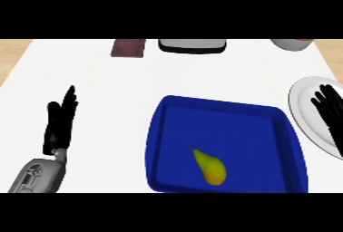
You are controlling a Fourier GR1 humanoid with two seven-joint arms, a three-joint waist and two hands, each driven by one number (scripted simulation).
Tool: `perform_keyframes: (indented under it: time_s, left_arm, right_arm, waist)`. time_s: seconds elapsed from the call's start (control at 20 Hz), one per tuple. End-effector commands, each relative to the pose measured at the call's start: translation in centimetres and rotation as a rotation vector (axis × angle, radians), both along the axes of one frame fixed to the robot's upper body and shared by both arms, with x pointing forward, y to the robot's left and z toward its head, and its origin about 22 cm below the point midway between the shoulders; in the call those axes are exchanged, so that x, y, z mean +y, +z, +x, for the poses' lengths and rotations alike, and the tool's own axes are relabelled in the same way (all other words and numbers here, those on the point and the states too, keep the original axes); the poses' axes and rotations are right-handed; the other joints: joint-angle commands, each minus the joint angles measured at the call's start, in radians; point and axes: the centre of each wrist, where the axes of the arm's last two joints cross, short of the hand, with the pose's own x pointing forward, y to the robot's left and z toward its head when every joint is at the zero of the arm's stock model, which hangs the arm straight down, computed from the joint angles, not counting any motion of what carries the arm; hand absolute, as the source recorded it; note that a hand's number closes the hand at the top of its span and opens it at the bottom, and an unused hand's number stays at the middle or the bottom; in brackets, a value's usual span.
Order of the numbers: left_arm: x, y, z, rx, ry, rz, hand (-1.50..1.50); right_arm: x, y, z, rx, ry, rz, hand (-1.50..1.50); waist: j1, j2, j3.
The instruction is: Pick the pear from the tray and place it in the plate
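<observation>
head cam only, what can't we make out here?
- Plate: right part cut off by the head view's right edge; part of its face hidden under the right hand.
- Right forearm: out of frame.
- Grey-and-black object, dark red item and round vessel at the counter's far edge: clipped at the top, cannot be identified.
- Tray: near rim cut off at the bottom.
- Left forearm: cut off at the bottom.

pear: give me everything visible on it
The pear is yellow-green, shading to orange-yellow at its wide end, with a smooth skin. It lies on its side on the floor of the blue tray, in the near part, narrow end pointing up-left toward the far side, wide end toward the near rim. It touches only the tray floor, clear of the walls. No robot hand is on it: the right robot hand is over the plate, and the left robot hand rests open left of the tray.
</observation>
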Motion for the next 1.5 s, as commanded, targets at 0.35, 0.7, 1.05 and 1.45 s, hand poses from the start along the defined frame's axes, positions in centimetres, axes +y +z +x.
perform_keyframes:
  time_s: [0.35,0.7,1.05,1.45]
  left_arm:
    - [-4.4,-1.0,-0.2,0.052,-0.176,-0.082,0.0]
    - [-5.3,-1.1,-1.2,0.019,-0.171,-0.117,0.0]
    - [-2.6,-0.6,-2.2,0.04,-0.129,-0.125,0.0]
    - [-2.2,-1.2,-3.7,0.071,-0.138,-0.111,0.0]
  right_arm:
    - [11.9,11.2,5.4,-0.285,0.826,-0.388,1.5]
    - [15.6,-5.5,1.9,0.044,0.798,0.276,-1.5]
    - [14.4,-4.1,6.4,-0.038,1.22,0.106,-1.5]
    - [18.2,2.7,9.9,-0.197,1.328,-0.422,-1.5]
  waist:
    - [0.112,-0.017,0.017]
    - [0.065,0.044,0.036]
    - [0.032,0.021,0.032]
    - [0.026,0.018,0.03]
